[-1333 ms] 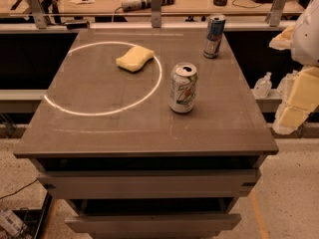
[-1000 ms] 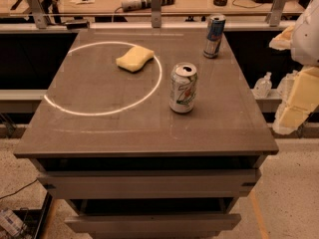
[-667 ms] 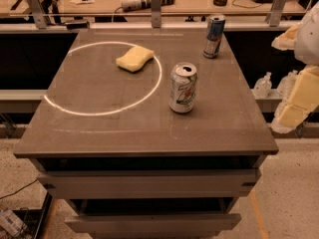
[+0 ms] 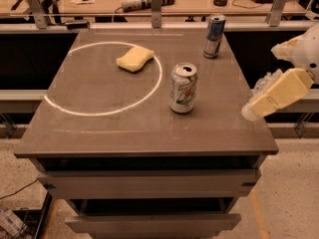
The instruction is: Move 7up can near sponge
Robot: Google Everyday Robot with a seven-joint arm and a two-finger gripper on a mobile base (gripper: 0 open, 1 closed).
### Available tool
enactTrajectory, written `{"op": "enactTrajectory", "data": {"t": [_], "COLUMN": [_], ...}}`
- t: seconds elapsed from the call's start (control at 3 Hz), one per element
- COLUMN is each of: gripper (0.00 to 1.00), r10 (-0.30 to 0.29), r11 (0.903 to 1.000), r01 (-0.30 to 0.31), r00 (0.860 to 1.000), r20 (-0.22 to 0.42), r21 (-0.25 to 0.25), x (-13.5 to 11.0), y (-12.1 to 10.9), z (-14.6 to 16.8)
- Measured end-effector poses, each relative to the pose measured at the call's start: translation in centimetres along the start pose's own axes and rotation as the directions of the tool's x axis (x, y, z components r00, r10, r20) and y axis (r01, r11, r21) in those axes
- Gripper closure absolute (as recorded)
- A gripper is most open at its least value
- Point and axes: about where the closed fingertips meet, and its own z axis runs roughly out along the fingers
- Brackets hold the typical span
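- Camera view: the 7up can (image 4: pixel 183 87) stands upright on the table (image 4: pixel 99 133), right of centre, just outside the white circle (image 4: pixel 102 114) marked on the top.
- The sponge (image 4: pixel 135 58) lies inside that circle near its far rim, at about 10 o'clock from the can and well apart from it.
- The gripper (image 4: pixel 261 102) hangs off the table's right edge, at about 3 o'clock from the can, touching nothing. It is spread wide open.
- The step in hand looks like the approach, with no grasp made yet.
- The next move calls for reaching in toward 9 o'clock, clamping the can's body, then carrying it toward 10 o'clock.
- A slimmer blue can (image 4: pixel 214 36) stands at 1 o'clock, off that path. Nothing lies between can and sponge.
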Motion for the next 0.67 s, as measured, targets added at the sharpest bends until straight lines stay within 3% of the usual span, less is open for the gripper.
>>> {"op": "enactTrajectory", "data": {"t": [0.33, 0.67], "gripper": [0.00, 0.00], "r10": [0.107, 0.152], "r11": [0.9939, 0.9866], "r01": [-0.110, -0.163], "r00": [0.975, 0.935], "r20": [0.193, 0.322], "r21": [0.004, 0.008], "x": [-2.5, -5.6], "y": [-1.1, -2.7], "z": [2.0, 3.8]}}
